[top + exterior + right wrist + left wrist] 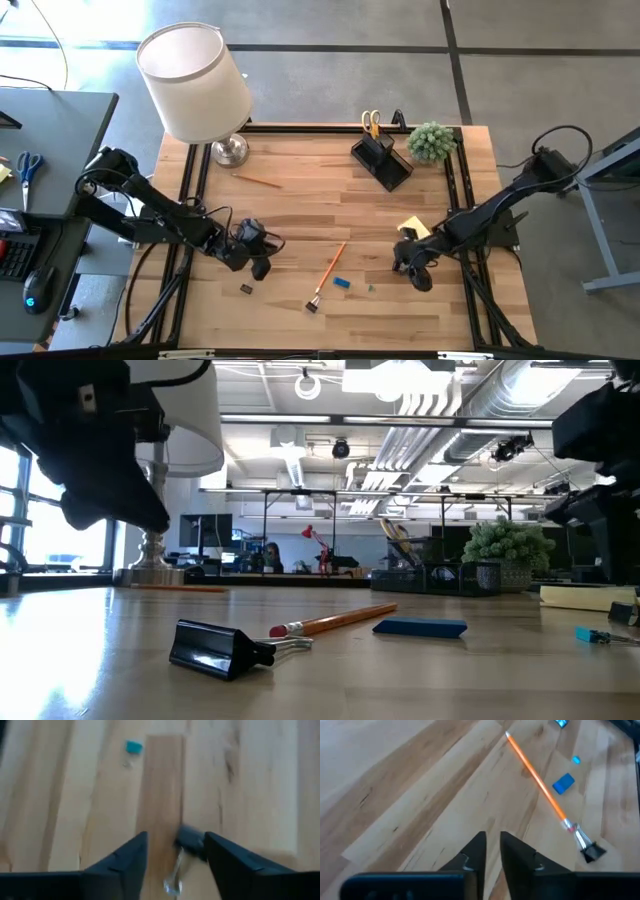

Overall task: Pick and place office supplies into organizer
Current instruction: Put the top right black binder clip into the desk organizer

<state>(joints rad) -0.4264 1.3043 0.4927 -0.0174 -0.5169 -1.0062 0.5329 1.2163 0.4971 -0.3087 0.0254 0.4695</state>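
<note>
Two end effectors low over scattered supplies, nothing yet in hand

Right end effector (175,851) hangs low over the near right part of the worktop (300,200) with its fingers about half open; between them in the right wrist view lies a small dark thing with a wire loop, probably a black binder clip (189,839), though the picture is too soft to be sure. A clip that small and flat is easy to miss: if the fingers come down off centre, one tip could land on it and flick it away, or the wire handle alone could be caught and the clip swing loose.

Left end effector (492,851) sits over bare wood with its fingers nearly pressed together, a narrow gap showing, holding nothing. Among its nearby targets are the orange pencil (331,266), whose near end touches another black clip (312,307), and the blue eraser (342,283) just beside the pencil. A sideways approach could roll the pencil into the eraser or push the clip toward the worktop's front edge.

The black organizer (382,160), already holding the yellow-handled scissors (371,123), stands at the far side next to the green plant (432,140); a carry toward it risks brushing the plant. The yellow sticky-note pad (414,228) lies close to the right arm and could be dragged by it
</note>
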